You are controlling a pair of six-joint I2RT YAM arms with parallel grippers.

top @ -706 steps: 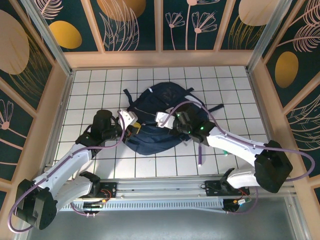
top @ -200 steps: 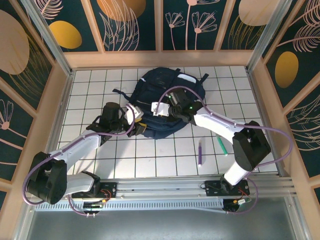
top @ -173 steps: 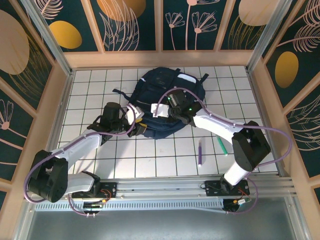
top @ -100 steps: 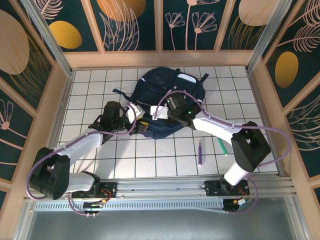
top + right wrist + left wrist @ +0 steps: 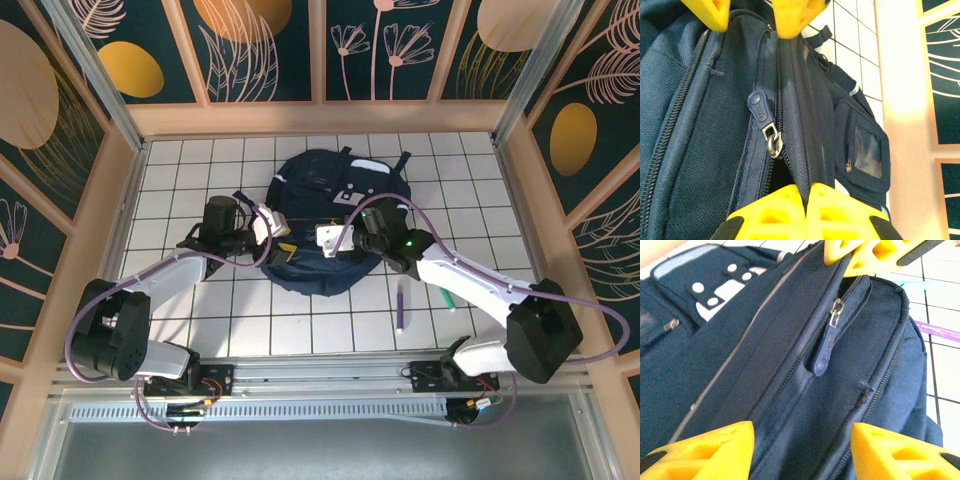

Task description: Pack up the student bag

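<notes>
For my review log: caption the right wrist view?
Right claw shut on student bag fabric beside its zipper pull.

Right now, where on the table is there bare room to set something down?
Bare tiles lie left of the student bag by the wooden wall, and in the far right corner. It is crowded mid-table, and near right by the purple pen and green pen.

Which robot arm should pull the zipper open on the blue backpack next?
Probably the left one. The right gripper is shut, pinching the student bag fabric beside the zip. The left gripper is open, straddling the seam, with the zipper pull straight ahead between its fingers.
</notes>
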